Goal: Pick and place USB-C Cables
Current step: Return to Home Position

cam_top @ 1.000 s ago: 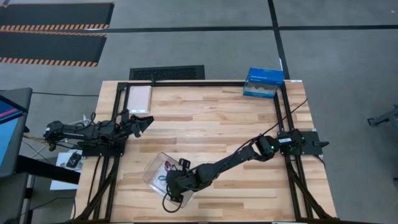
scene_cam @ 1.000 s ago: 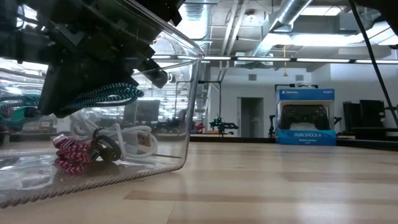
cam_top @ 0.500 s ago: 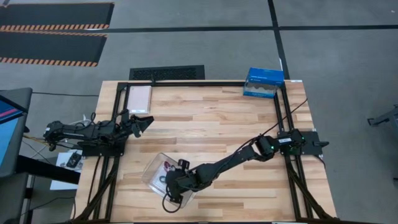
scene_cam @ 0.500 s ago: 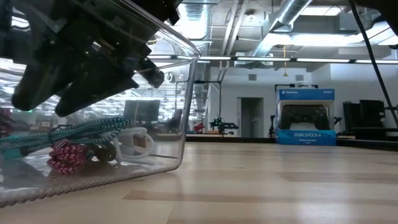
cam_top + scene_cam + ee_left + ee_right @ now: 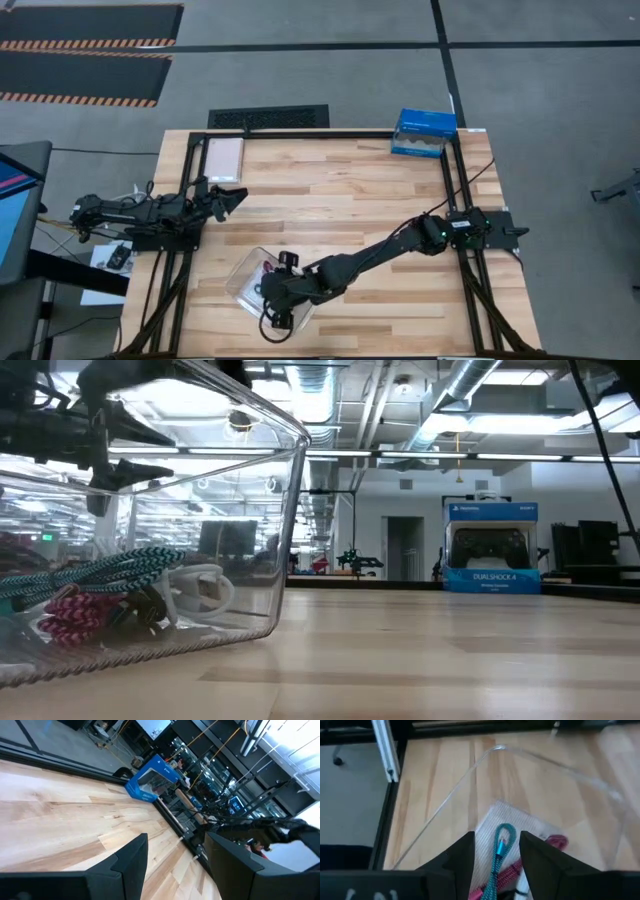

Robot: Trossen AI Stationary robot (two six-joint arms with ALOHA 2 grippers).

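high camera looks straight down; low camera level, hard by the clear tray (image 5: 262,530) (shared).

My pale wooden tabletop (image 5: 330,190) stands on a grey floor (image 5: 330,70). A black floor grille (image 5: 268,117) lies beside its far edge, with hazard-striped dark mats (image 5: 85,40) beyond. Overhead run silver ducts (image 5: 470,390) and long strip lights (image 5: 540,457); a doorway (image 5: 405,547) opens behind.

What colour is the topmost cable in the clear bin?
Teal cable, braided with dark flecks; low view shows it best.
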